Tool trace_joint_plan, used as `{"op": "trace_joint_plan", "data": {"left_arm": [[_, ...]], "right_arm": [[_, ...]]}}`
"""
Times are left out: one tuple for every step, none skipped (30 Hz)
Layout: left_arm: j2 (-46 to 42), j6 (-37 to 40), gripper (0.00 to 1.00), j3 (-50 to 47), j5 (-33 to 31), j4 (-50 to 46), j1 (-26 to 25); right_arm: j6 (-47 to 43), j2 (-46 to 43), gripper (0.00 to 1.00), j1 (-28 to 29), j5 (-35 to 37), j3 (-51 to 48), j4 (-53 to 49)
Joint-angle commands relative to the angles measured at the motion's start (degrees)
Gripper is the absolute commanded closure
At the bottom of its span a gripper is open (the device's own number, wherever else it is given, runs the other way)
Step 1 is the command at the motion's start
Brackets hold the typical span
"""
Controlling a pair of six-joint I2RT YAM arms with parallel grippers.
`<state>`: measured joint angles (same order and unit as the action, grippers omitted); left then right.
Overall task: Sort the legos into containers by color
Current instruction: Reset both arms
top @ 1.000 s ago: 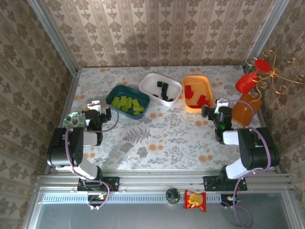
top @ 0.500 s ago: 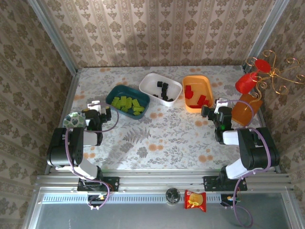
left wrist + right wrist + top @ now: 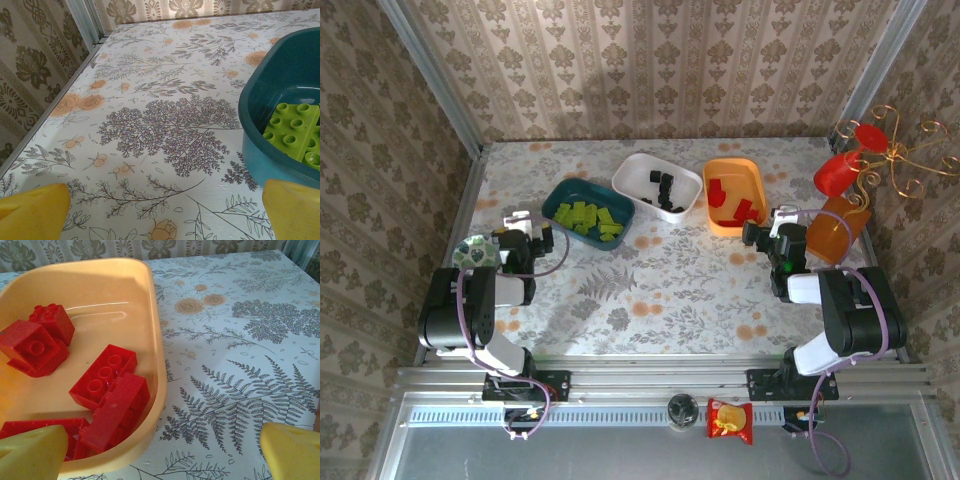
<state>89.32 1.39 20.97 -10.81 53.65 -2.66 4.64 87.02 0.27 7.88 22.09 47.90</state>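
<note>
Lime-green studded plastic bricks (image 3: 586,218) sit in the dark teal rounded-rectangle tray (image 3: 558,193). Small black cubes (image 3: 665,190) are in the white tray (image 3: 632,172), and red studded bricks (image 3: 102,376) in the orange tray (image 3: 155,340). At least five red are countable in the right wrist view; green and black are too small to count. The three glossy shallow trays sit side by side on the floral-print tabletop (image 3: 660,290). Beside the teal tray, the left gripper (image 3: 162,212) has its jaws spread wide, holding nothing. At the orange tray's near end, the right gripper (image 3: 162,452) is likewise wide open and empty.
</note>
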Motion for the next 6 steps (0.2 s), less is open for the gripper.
{"op": "trace_joint_plan", "data": {"left_arm": [[0.3,1.5,0.0,0.4,-0.9,1.9,-0.3],[0.2,1.5,0.0,0.4,-0.9,2.0,-0.3],[0.3,1.5,0.0,0.3,-0.9,2.0,-0.3],[0.2,1.5,0.0,0.3,-0.8,2.0,-0.3],[0.2,1.4,0.0,0.3,-0.9,2.0,-0.3],[0.2,1.4,0.0,0.3,-0.9,2.1,-0.3]], "right_arm": [[-0.8,0.3,0.0,0.4,0.2,0.4,2.3],[-0.8,0.3,0.0,0.4,0.2,0.4,2.3],[-0.8,0.3,0.0,0.4,0.2,0.4,2.3],[-0.8,0.3,0.0,0.4,0.2,0.5,2.3],[-0.8,0.3,0.0,0.4,0.2,0.4,2.3],[-0.8,0.3,0.0,0.4,0.2,0.4,2.3]]}}
